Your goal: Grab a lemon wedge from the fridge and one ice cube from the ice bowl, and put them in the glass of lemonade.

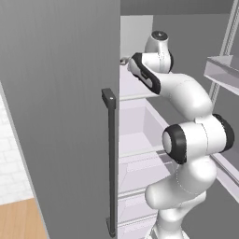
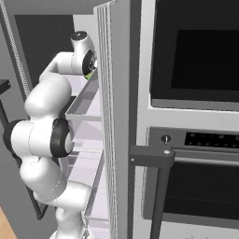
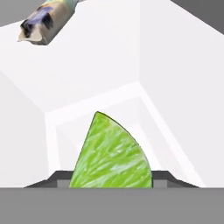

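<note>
Standing at the far left of the left base view, the fridge (image 1: 60,116) shows its grey door broadly face-on, with a dark vertical bar handle (image 1: 111,163) running down it. Just right of that door, white shelves (image 1: 140,140) and clear drawers (image 1: 135,205) step down inside the cabinet. The white arm (image 1: 186,140) rises from the lower right and bends left into the upper shelf, its wrist in plain view just right of the door edge, but the gripper itself is hidden there. At the far right of this view a clear door bin (image 1: 221,70) juts out from the other open door.

From the right base view, the arm (image 2: 42,135) climbs on the left and reaches toward the fridge interior, where a speck of green (image 2: 90,74) shows just beside the wrist. To the right, the other fridge door (image 2: 116,116) stands edge-on, and beyond it the black oven column (image 2: 196,116) fills the right side.

Through the hand view, the lemon wedge (image 3: 111,153) sits between the dark tips of the gripper (image 3: 111,181), which is closed around it, the pointed end aimed away from the hand. White fridge walls (image 3: 175,87) surround it, and a wrapped, multicoloured item (image 3: 46,22) lies at the upper left, well apart from the wedge.
</note>
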Motion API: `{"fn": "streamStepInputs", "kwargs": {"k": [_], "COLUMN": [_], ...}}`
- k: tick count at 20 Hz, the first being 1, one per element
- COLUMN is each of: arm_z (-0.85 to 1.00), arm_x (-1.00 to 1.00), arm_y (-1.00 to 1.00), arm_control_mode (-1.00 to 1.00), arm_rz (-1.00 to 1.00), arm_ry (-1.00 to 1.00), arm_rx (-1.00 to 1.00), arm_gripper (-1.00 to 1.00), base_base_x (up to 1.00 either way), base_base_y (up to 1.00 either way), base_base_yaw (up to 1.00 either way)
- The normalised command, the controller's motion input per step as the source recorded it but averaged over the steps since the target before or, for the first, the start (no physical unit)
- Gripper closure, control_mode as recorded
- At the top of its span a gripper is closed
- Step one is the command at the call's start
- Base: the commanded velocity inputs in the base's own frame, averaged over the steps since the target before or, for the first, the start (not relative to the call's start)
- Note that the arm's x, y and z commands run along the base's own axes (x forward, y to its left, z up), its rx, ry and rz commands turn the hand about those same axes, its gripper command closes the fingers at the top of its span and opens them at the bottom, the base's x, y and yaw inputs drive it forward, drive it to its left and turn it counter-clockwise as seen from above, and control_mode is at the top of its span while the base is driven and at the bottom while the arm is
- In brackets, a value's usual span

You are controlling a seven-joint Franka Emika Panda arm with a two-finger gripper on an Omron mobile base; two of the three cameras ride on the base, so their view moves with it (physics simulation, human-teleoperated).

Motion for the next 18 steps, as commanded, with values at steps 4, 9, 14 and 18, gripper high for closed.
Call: {"fn": "streamStepInputs", "kwargs": {"k": [4, 9, 14, 18], "arm_z": [0.0, 0.0, -0.02, -0.33], "arm_x": [-0.44, -0.99, -1.0, -1.0], "arm_y": [0.0, 0.0, 0.0, 0.0], "arm_control_mode": [-1.0, -1.0, -1.0, -1.0], "arm_rz": [0.0, 0.0, 0.03, 0.08], "arm_ry": [0.0, -0.02, 0.0, 0.0], "arm_rx": [0.0, 0.04, 0.01, 0.0], "arm_gripper": [1.0, 1.0, 1.0, 1.0], "base_base_x": [0.0, 0.0, 0.0, 0.0], "base_base_y": [0.0, 0.0, 0.0, 0.0], "base_base_yaw": [0.0, 0.0, 0.0, 0.0]}}
